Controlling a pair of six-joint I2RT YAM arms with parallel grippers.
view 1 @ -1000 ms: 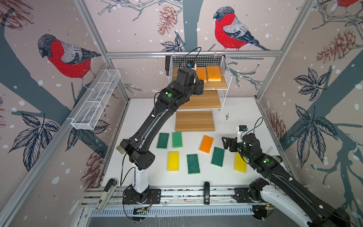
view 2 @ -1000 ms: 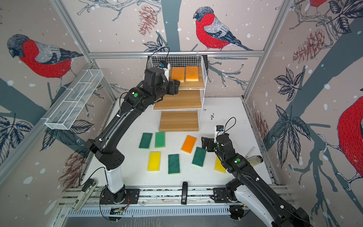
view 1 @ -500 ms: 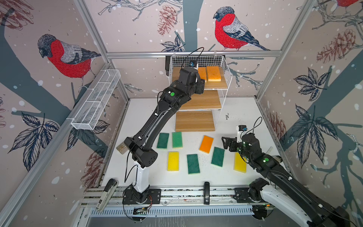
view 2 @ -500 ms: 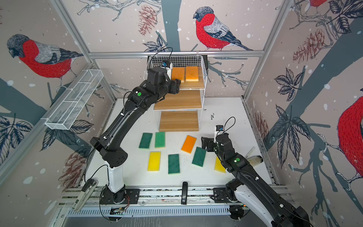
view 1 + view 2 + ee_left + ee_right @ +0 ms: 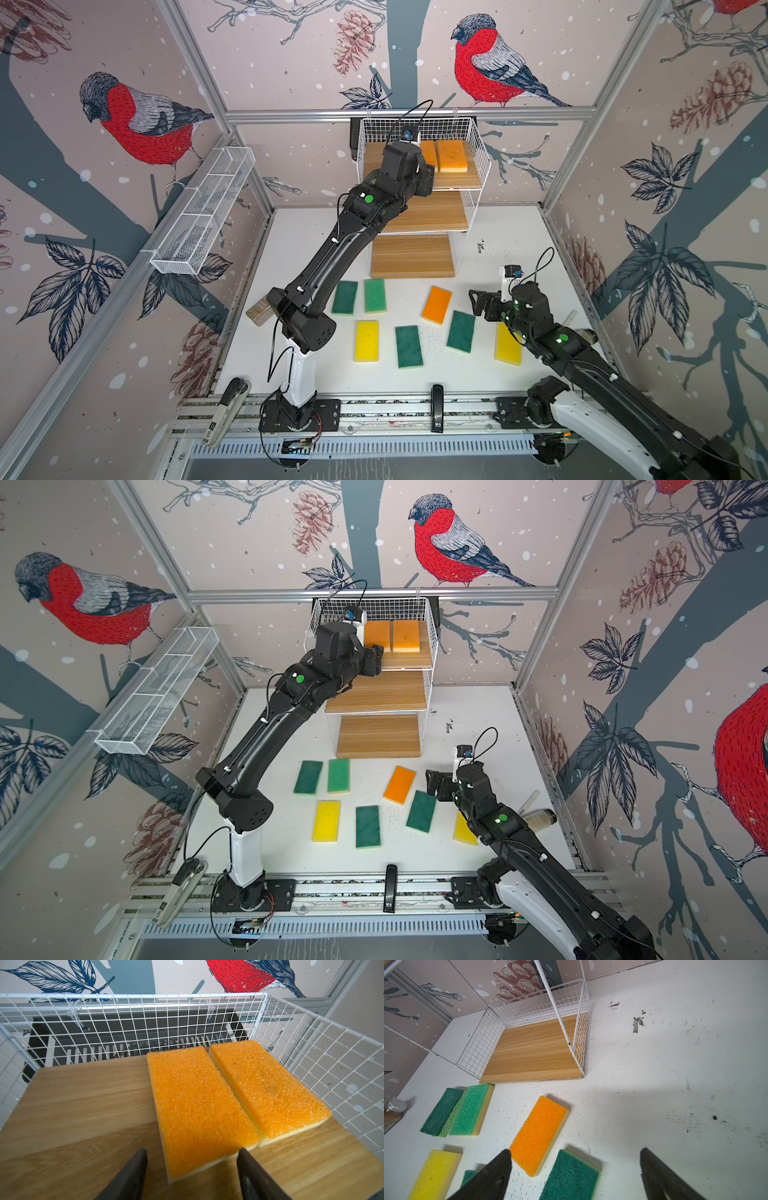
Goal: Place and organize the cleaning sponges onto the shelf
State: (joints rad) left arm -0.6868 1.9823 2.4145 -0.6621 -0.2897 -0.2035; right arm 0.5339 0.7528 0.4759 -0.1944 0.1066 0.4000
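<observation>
Two orange sponges (image 5: 452, 156) lie side by side, upper centre, on the shelf's (image 5: 419, 216) top board. The left hand (image 5: 191, 1149) straddles one with jaws open, so the release seems done. Next, the open right hand (image 5: 575, 1149) should probably grasp the third orange sponge (image 5: 436, 305) on the table (image 5: 498, 249).

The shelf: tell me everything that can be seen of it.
The shelf is a white wire-grid rack with three stepped light-brown wooden boards, standing on the white table against the back wall. Two orange sponges lie flat, side by side, on the top board's right part; the other boards are bare.
</observation>
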